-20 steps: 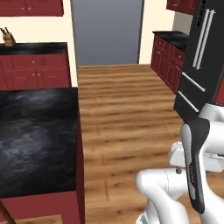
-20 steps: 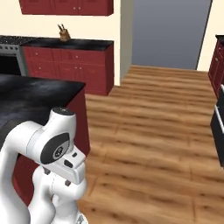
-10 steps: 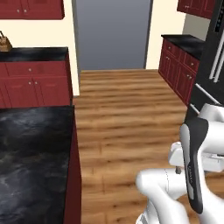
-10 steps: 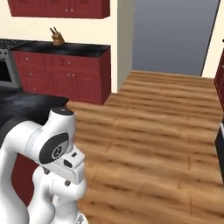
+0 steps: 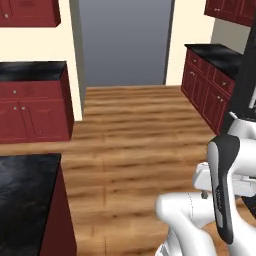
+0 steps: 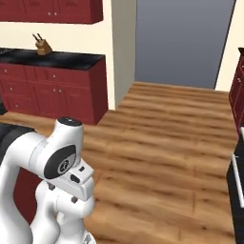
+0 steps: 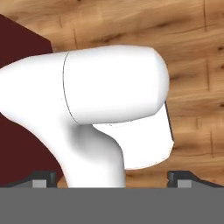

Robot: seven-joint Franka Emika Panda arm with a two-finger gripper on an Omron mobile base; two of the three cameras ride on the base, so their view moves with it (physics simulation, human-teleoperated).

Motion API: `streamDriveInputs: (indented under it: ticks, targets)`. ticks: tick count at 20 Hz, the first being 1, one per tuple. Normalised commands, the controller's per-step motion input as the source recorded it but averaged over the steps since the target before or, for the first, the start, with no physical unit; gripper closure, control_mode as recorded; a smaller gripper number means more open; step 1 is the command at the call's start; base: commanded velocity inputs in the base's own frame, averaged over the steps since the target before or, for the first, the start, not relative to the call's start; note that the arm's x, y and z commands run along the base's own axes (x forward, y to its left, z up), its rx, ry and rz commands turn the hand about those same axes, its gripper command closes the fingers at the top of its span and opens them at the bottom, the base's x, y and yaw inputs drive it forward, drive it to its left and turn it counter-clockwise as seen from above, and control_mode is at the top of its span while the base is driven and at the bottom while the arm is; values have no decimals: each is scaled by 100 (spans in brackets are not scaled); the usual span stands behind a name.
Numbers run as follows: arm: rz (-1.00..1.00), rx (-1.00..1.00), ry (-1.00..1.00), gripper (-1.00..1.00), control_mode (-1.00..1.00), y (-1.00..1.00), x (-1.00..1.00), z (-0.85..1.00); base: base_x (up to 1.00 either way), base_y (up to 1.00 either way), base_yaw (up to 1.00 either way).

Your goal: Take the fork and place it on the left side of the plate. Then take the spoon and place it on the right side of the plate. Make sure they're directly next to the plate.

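The fork, the spoon and the plate are out of view. My gripper (image 7: 113, 178) is open: its two dark fingertips (image 7: 43, 178) stand far apart at the bottom corners of the hand view, with nothing between them. The hand looks down past my own white arm at wooden floor and a dark red cabinet side (image 7: 17, 48). In both base views the arm is folded close over the base.
A black-topped island (image 5: 22, 192) is at the lower left. Red cabinets with black counters line the back left (image 5: 30, 100) and the right (image 5: 215, 85). A knife block (image 6: 44, 45) stands on the back counter. Open wooden floor (image 5: 135, 130) leads to a grey doorway (image 5: 125, 45).
The whole picture has shifted, so the base has driven: the island has slid down and left, and the back cabinets and doorway are nearer. The arm stays folded and the gripper open.
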Motion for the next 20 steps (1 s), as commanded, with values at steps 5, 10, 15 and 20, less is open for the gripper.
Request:
streamDriveInputs:
  ticks: [5, 10, 15, 20]
  targets:
    - [0, 0, 0, -100, 100, 0, 0, 0, 100, -11, 17]
    - [0, 0, 0, -100, 100, 0, 0, 0, 100, 0, 30]
    - [0, 0, 0, -100, 100, 0, 0, 0, 100, 0, 31]
    - [0, 0, 0, -100, 100, 0, 0, 0, 100, 0, 31]
